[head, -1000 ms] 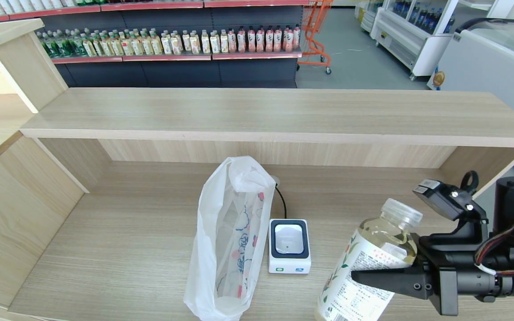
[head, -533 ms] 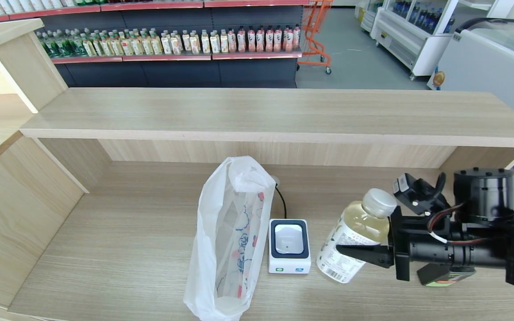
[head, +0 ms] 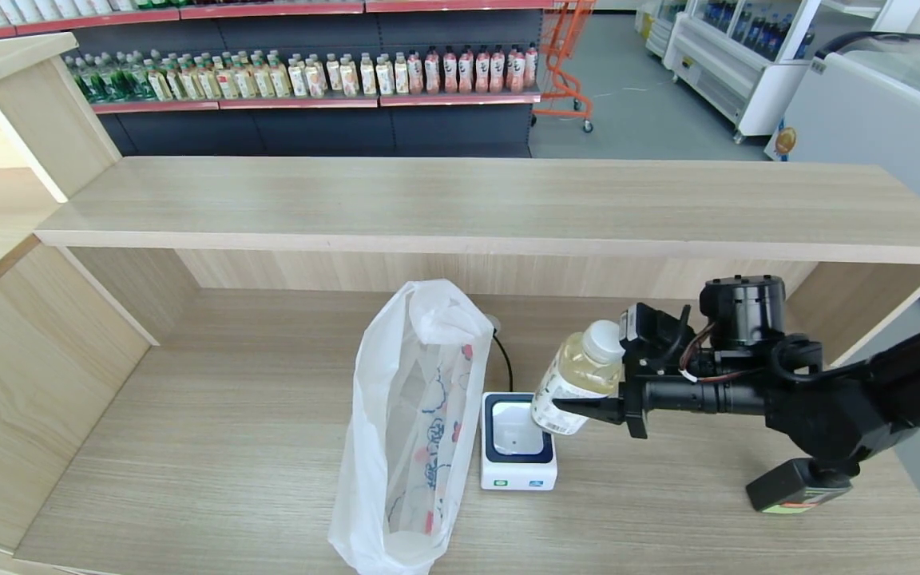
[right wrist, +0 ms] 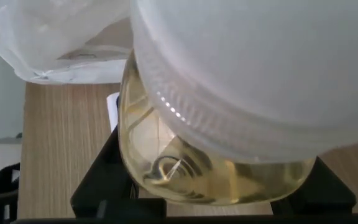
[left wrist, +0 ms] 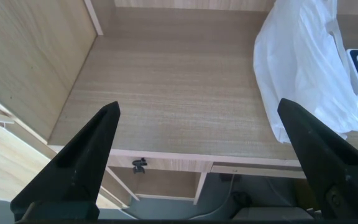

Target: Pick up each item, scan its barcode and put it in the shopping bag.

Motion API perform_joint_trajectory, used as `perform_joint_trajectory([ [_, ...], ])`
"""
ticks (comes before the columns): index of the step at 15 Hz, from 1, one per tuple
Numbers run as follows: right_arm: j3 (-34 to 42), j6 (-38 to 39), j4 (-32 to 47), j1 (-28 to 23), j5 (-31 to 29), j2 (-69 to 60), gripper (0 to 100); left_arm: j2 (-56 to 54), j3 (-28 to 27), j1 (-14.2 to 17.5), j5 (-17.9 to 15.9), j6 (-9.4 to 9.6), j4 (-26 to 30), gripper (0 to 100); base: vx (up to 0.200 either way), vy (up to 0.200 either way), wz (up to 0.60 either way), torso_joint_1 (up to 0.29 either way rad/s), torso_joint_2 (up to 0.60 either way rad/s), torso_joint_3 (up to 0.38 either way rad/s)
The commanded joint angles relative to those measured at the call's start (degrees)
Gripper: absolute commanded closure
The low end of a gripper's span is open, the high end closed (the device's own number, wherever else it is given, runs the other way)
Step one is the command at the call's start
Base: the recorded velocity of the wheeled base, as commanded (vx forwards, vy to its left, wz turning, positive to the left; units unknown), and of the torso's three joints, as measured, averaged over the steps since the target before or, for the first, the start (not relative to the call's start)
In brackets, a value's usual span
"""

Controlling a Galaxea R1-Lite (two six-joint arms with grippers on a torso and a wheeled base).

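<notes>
My right gripper (head: 580, 407) is shut on a clear bottle (head: 576, 377) of pale yellow drink with a white cap and a printed label. It holds the bottle tilted just above the white barcode scanner (head: 517, 451), whose dark window faces up. The same bottle (right wrist: 216, 162) shows from the cap end, black fingers (right wrist: 101, 180) on both sides. A white plastic shopping bag (head: 412, 423) stands open left of the scanner, with print on the bag itself. My left gripper (left wrist: 201, 162) hangs open above the counter's near left edge, the bag (left wrist: 306, 68) off to one side.
A raised wooden counter ledge (head: 500, 208) runs across the back, with wooden side walls at left and right. A small dark box with a green and red label (head: 795, 487) lies on the counter at the right. The scanner's black cable (head: 502, 359) trails back behind the bag.
My right arm has carried the bottle from the front right corner leftward and away, to just over the scanner. The dark box has come into sight on the counter.
</notes>
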Motion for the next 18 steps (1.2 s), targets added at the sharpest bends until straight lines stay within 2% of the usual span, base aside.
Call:
perform_joint_trajectory([
  [1, -2.4, -1.2, -0.1, 1.0, 0.4, 4.7, 100, 0.0, 0.0, 0.0, 0.1, -0.01, 0.0, 0, 0.000, 0.000, 0.00, 0.000, 0.00, 0.000],
  [3, -4.6, -1.3, -3.0, 2.7, 0.5, 7.4, 100, 0.0, 0.0, 0.0, 0.0, -0.01, 0.0, 0, 0.000, 0.000, 0.00, 0.000, 0.00, 0.000],
  [9, -6.8, -3.5, -10.8, 2.6, 5.1, 12.5, 100, 0.0, 0.0, 0.0, 0.0, -0.01, 0.0, 0, 0.000, 0.000, 0.00, 0.000, 0.00, 0.000],
  [15, -9.6, -8.7, -10.6, 1.4, 5.0, 13.8, 100, 0.0, 0.0, 0.0, 0.0, -0.01, 0.0, 0, 0.000, 0.000, 0.00, 0.000, 0.00, 0.000],
  [18, -9.9, -8.8, -11.0, 1.4, 4.9, 13.9, 100, 0.0, 0.0, 0.0, 0.1, -0.01, 0.0, 0, 0.000, 0.000, 0.00, 0.000, 0.00, 0.000],
])
